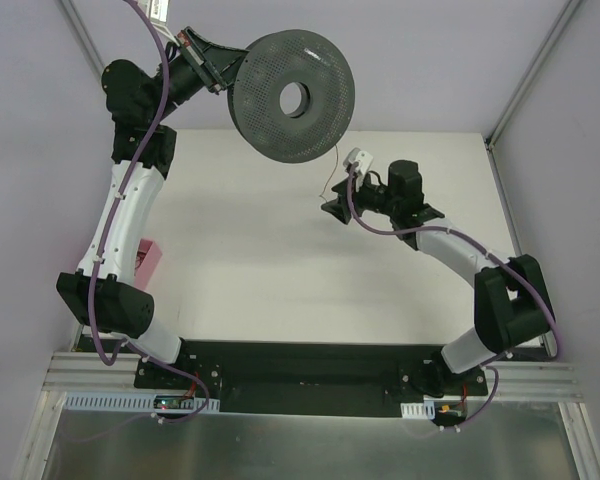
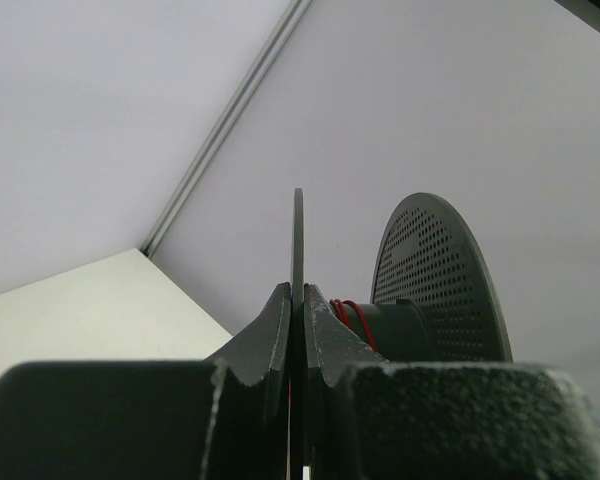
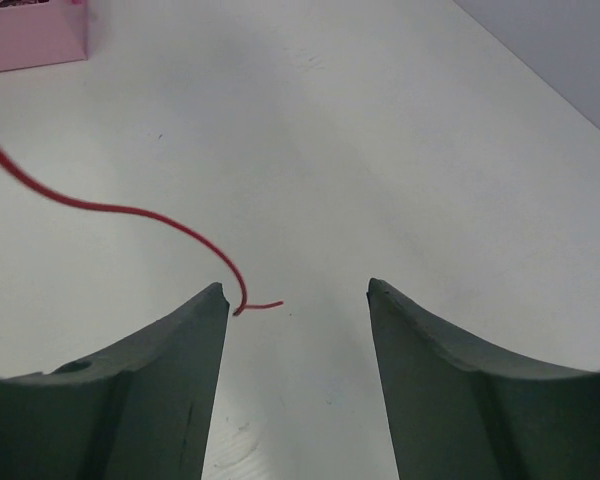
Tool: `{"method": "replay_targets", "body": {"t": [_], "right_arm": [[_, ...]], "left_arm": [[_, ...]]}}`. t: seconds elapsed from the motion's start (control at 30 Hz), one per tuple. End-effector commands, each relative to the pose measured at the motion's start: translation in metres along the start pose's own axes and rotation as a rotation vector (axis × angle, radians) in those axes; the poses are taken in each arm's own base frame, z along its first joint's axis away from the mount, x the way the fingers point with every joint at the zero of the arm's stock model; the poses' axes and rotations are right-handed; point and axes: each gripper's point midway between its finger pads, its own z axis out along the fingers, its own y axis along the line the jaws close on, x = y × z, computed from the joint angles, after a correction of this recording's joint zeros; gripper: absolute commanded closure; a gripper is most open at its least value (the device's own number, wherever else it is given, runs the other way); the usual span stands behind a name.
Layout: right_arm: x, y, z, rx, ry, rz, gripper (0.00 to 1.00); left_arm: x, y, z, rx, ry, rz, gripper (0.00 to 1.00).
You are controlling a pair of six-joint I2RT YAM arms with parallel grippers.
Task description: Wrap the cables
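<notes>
My left gripper (image 1: 218, 68) is raised high at the back left, shut on one flange (image 2: 298, 225) of a dark grey perforated spool (image 1: 295, 95). A few turns of the thin red cable (image 2: 352, 312) lie on the spool's hub, beside the gripped flange. The cable (image 1: 335, 165) hangs from the spool toward my right gripper (image 1: 335, 210). In the right wrist view the cable (image 3: 130, 210) curves in from the left and its free end lies just by the left fingertip (image 3: 215, 295). My right gripper (image 3: 295, 290) is open and holds nothing, low over the white table.
A pink box (image 1: 148, 258) stands at the table's left side behind the left arm, and it also shows in the right wrist view (image 3: 30, 35). White enclosure walls with metal posts (image 1: 530, 70) close off the back and sides.
</notes>
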Motion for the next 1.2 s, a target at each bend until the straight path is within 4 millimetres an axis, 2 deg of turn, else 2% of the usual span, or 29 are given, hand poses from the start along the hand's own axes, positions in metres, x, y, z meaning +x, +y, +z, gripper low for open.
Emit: {"method": "replay_targets", "body": {"t": [0.0,0.13,0.17,0.2,0.3,0.4,0.47,0.67,0.77,0.87,0.93,1.03,1.17], "right_arm": [[-0.03,-0.009,0.009,0.001,-0.077,-0.038,0.41],[-0.03,-0.008,0.013,-0.001,-0.08,-0.03,0.48],[-0.03,-0.006,0.013,-0.003,-0.081,-0.032,0.56],[-0.029,-0.005,0.013,-0.004,-0.079,-0.031,0.68],[-0.025,0.002,0.008,-0.019,-0.071,-0.044,0.98],[-0.013,0.02,-0.002,-0.062,-0.022,-0.09,1.0],[-0.004,0.035,-0.01,-0.108,0.014,-0.108,1.0],[0.022,0.088,-0.034,-0.242,0.172,-0.225,1.0],[0.026,0.112,-0.048,-0.309,0.226,-0.272,1.0],[0.023,0.134,-0.056,-0.374,0.264,-0.376,1.0],[0.016,0.146,-0.06,-0.42,0.273,-0.465,1.0],[-0.005,0.16,-0.064,-0.479,0.279,-0.575,1.0],[-0.036,0.168,-0.069,-0.511,0.26,-0.75,1.0]], "left_arm": [[-0.024,-0.052,-0.006,0.079,-0.091,0.057,1.0],[-0.025,-0.051,-0.007,0.061,-0.1,0.048,1.0],[-0.024,-0.049,-0.007,0.054,-0.098,0.041,1.0],[-0.025,-0.049,-0.007,0.045,-0.106,0.036,1.0],[-0.027,-0.032,-0.008,-0.026,-0.133,-0.007,1.0],[-0.029,0.002,-0.009,-0.159,-0.185,-0.076,1.0],[-0.031,0.017,-0.009,-0.213,-0.209,-0.082,1.0],[-0.04,0.078,-0.019,-0.505,-0.326,-0.09,1.0],[-0.039,0.112,-0.027,-0.635,-0.361,-0.106,1.0],[-0.031,0.141,-0.031,-0.733,-0.353,-0.134,1.0],[-0.018,0.159,-0.028,-0.786,-0.315,-0.143,1.0],[0.009,0.177,-0.022,-0.849,-0.236,-0.092,1.0],[0.052,0.198,-0.02,-0.936,-0.105,-0.014,1.0]]}}
